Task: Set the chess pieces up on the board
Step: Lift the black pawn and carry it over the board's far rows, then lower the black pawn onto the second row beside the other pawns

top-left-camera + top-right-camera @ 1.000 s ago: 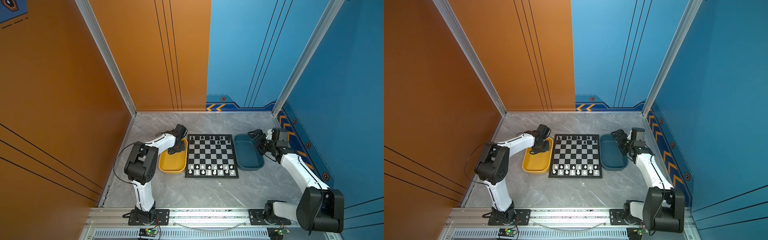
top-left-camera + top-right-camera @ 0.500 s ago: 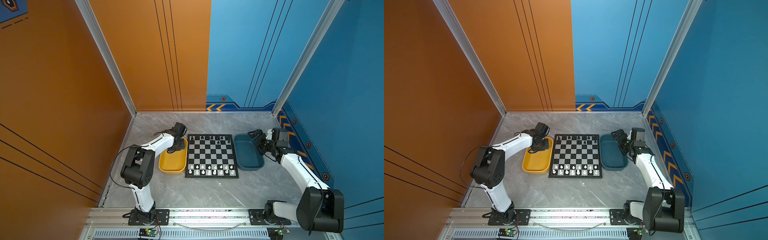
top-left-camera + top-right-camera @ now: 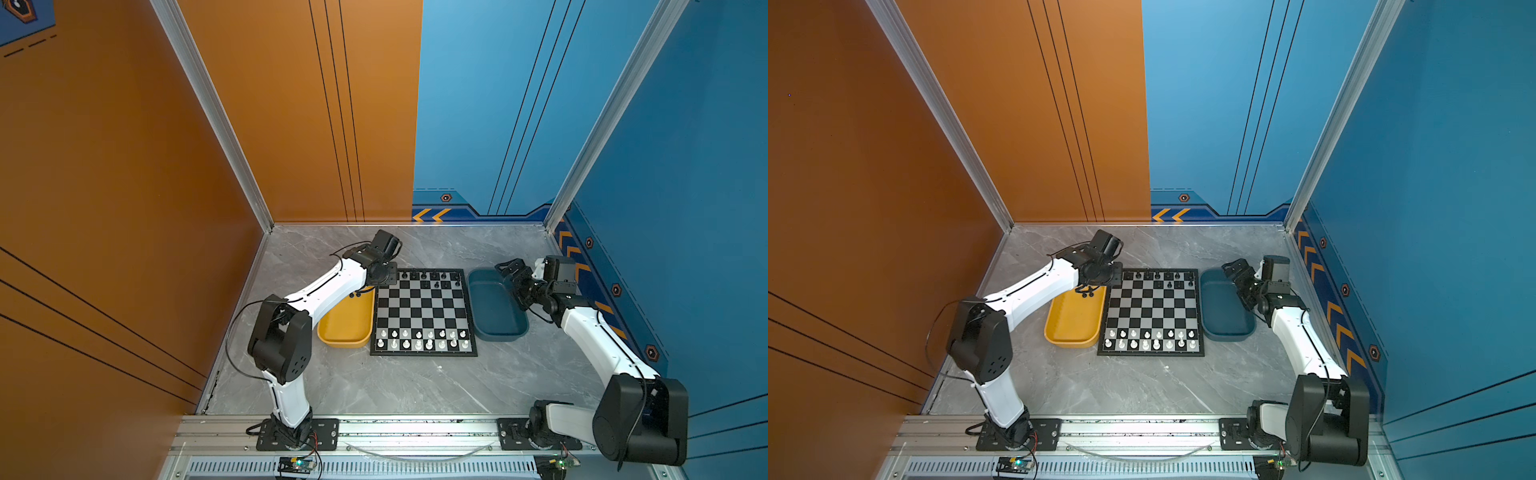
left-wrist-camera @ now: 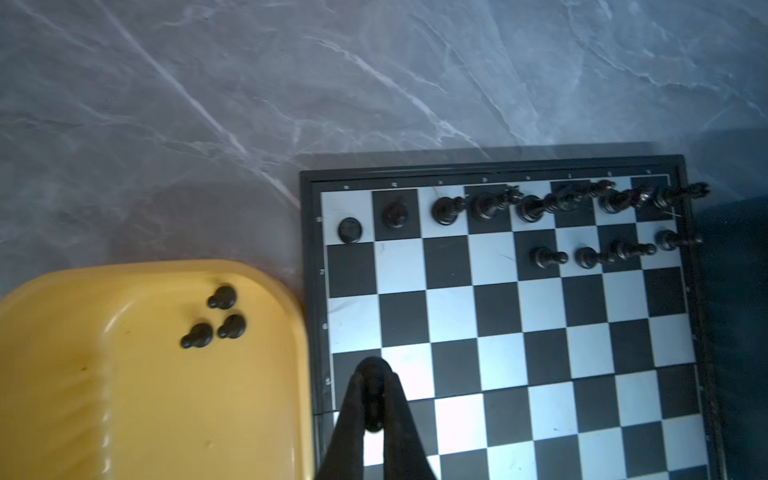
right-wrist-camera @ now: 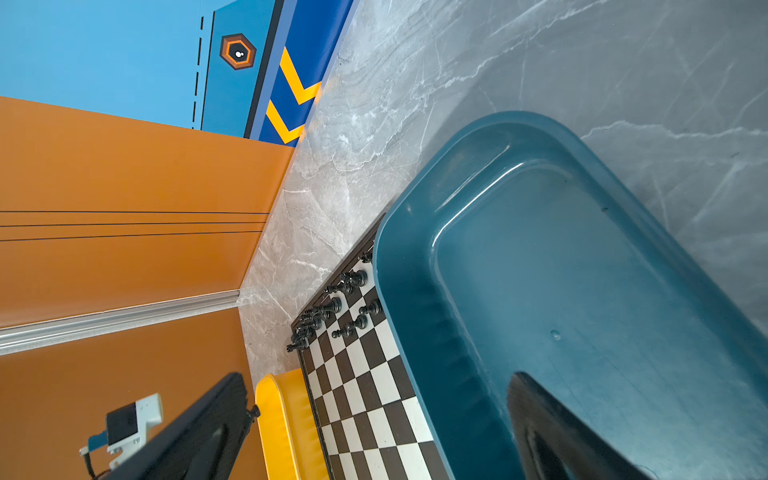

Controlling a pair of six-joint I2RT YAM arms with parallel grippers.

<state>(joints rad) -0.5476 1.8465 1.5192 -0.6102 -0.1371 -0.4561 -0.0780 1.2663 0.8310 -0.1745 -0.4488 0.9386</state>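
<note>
Board (image 3: pixel 424 309) is part filled, three pawns (image 4: pixel 232 326) are left in the tray (image 4: pixel 145 415). Another pawn (image 4: pixel 372 409) is clamped in the left gripper (image 4: pixel 372 376) over the board (right gripper (image 3: pixel 508 268) is spread); an empty pawn-row square is needed next.

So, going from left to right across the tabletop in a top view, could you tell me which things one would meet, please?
yellow tray → board → dark blue tray
</note>
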